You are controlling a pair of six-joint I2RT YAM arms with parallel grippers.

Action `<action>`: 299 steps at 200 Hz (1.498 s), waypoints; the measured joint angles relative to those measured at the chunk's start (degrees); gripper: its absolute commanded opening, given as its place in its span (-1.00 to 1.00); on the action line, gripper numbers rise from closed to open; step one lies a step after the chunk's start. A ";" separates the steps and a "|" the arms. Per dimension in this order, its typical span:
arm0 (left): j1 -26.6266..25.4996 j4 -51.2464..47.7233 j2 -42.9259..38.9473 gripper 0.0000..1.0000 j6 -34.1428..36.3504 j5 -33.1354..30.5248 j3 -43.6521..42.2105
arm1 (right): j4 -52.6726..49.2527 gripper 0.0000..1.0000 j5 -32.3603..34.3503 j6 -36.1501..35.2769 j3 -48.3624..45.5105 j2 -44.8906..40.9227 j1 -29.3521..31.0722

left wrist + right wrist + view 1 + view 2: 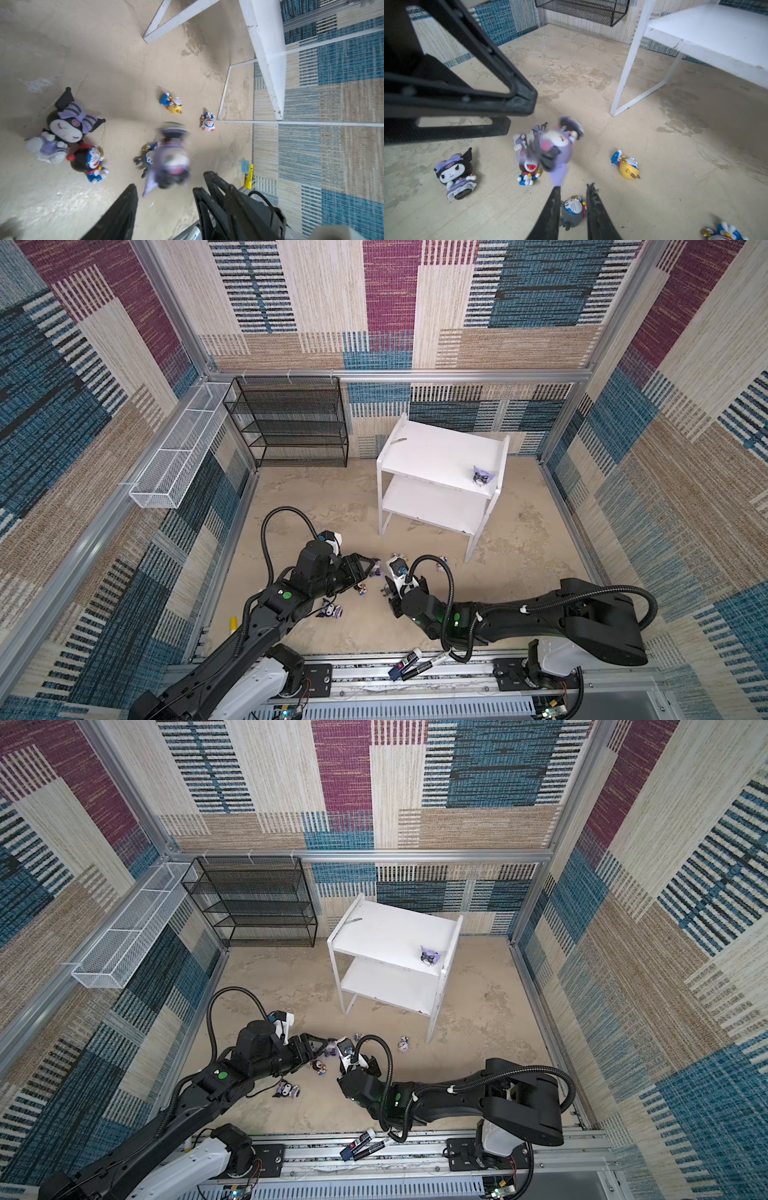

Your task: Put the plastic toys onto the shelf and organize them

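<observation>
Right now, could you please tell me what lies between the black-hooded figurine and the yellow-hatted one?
In the right wrist view: a blurred lilac-hooded figurine and a small red-mouthed figurine.

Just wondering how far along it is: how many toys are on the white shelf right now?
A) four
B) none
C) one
C: only one lilac toy sits on the white shelf, on its upper level near the right side.

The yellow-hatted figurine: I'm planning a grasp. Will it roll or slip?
Probably stiff: the yellow-hatted figurine looks like glossy moulded plastic, so it may slip. Lying on its side on a rounded hat, it could roll if nudged.
</observation>
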 measured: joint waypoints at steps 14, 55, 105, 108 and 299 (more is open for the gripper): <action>-0.17 0.83 0.44 0.23 -0.59 0.59 0.22 | 0.98 -0.50 1.99 0.31 0.00 0.46 0.70; -0.46 0.15 -0.22 0.22 -0.94 0.96 1.38 | 1.16 -0.45 4.07 1.18 0.74 2.86 1.09; -0.46 -7.13 -6.93 0.50 0.61 -5.55 1.42 | -2.56 -0.16 -5.07 5.09 2.34 4.35 -3.82; -0.44 -7.78 -7.21 0.52 0.81 -5.99 1.46 | -2.95 -0.13 -6.01 5.49 2.36 4.24 -4.48; 0.46 -17.79 -14.25 0.97 13.88 -12.24 3.43 | -9.27 0.30 -25.73 -2.38 14.62 18.01 -21.49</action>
